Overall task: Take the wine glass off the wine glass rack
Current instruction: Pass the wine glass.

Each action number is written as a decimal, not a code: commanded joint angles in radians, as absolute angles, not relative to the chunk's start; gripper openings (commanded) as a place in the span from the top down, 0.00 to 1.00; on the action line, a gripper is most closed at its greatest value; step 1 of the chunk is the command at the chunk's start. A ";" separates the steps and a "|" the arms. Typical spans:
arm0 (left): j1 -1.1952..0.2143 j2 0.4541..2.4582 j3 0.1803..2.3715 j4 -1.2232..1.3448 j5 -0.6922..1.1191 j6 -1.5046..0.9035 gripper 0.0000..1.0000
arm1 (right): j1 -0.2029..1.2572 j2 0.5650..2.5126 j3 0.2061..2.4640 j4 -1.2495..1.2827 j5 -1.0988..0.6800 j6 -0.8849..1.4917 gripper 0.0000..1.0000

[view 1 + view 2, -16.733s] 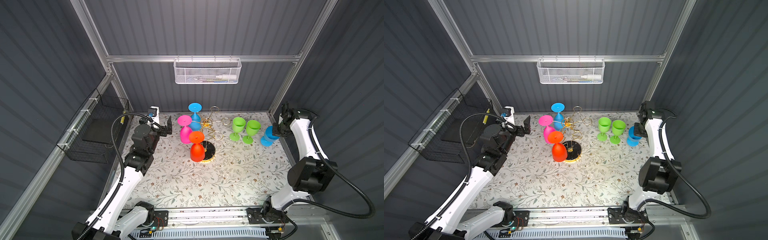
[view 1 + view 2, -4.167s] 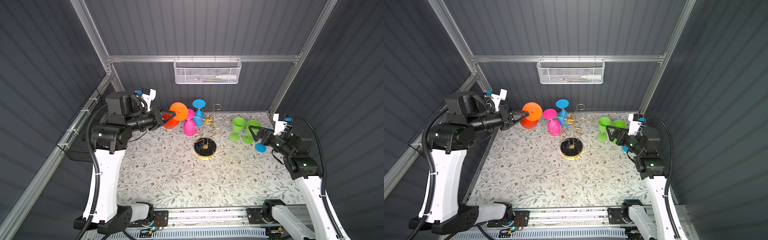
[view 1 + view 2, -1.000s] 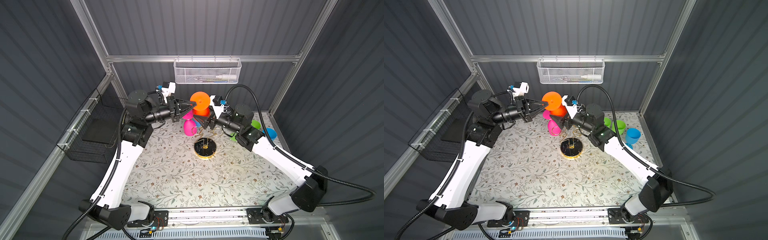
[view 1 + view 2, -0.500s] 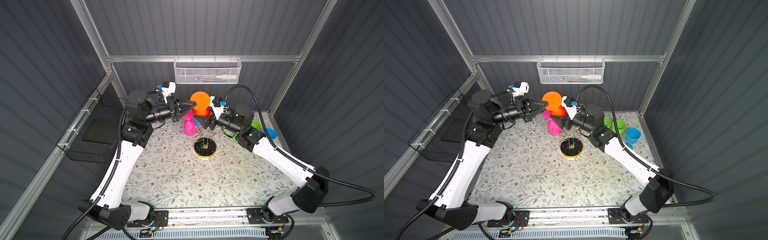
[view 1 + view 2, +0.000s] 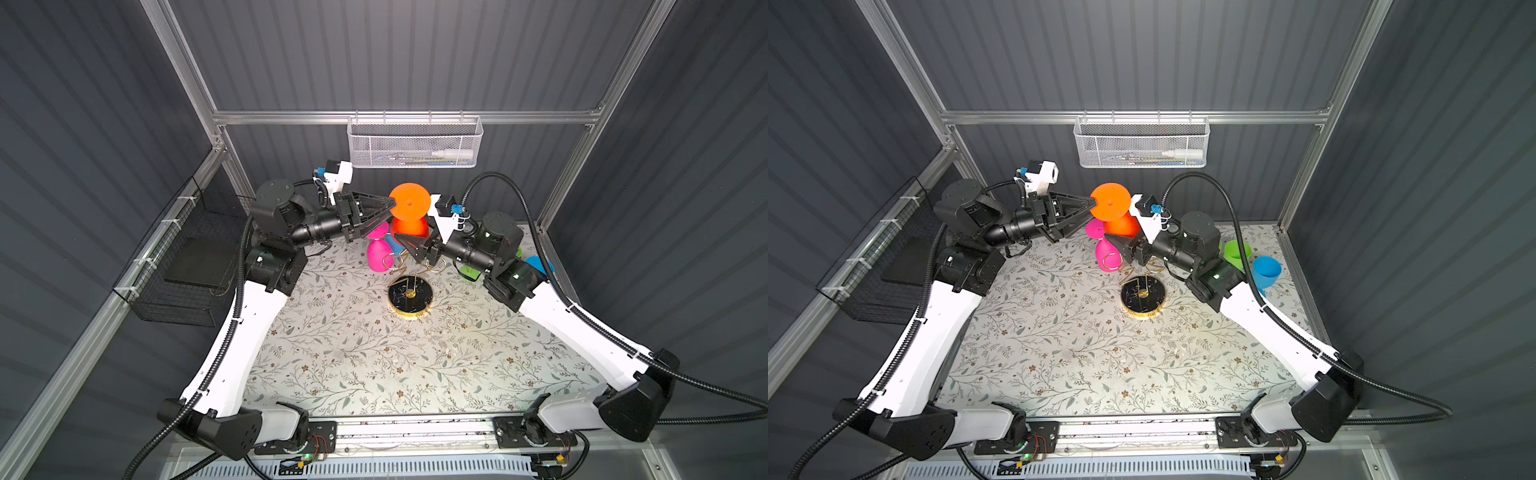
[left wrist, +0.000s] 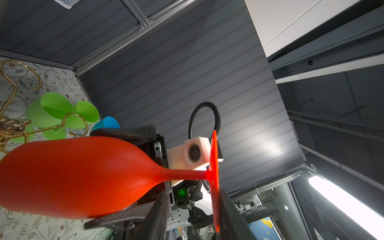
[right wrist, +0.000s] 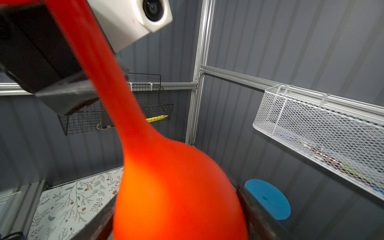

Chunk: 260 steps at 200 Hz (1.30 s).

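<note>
**Orange wine glass** (image 5: 409,203): inverted, foot uppermost, held aloft above the wine glass rack (image 5: 420,297) and clear of its rings.
**Right gripper** (image 5: 404,232): jaws spread wide round the bowl and apparently pressing it on both sides, though the contact is partly hidden.
**Left gripper** (image 5: 391,206): jaws parted at the foot's edge, gripping nothing.
**Pink glass** (image 5: 377,259): hung on the rack.
**Green glasses** (image 5: 1237,250): standing on the floral table (image 5: 374,353).

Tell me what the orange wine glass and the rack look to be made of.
The orange wine glass is probably plastic: opaque, evenly coloured, matte with a soft sheen. The rack looks like thin metal wire with a shiny gold finish. I can't tell what its glossy black, gold-rimmed base is made of.
</note>
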<state>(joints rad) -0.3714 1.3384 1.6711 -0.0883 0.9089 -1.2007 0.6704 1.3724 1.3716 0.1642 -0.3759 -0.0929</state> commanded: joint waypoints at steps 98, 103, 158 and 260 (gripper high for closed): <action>-0.372 1.299 1.483 0.068 0.633 -0.476 0.24 | 0.673 1.085 1.420 -0.416 -0.278 0.132 0.54; -0.373 1.306 1.478 0.085 0.641 -0.445 0.25 | 0.672 1.078 1.425 -0.451 -0.276 0.142 0.54; -0.397 1.299 1.335 0.340 0.681 0.064 0.44 | 0.643 1.054 1.455 -0.632 -0.301 0.235 0.55; -0.446 1.414 1.321 0.564 0.851 0.457 0.46 | 0.500 1.177 1.567 -0.725 -0.572 0.350 0.59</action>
<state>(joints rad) -0.4332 1.3708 1.2751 0.4961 0.7979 0.3828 0.5037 1.1400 1.5150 -0.6754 -0.4969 0.3347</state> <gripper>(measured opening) 0.537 0.742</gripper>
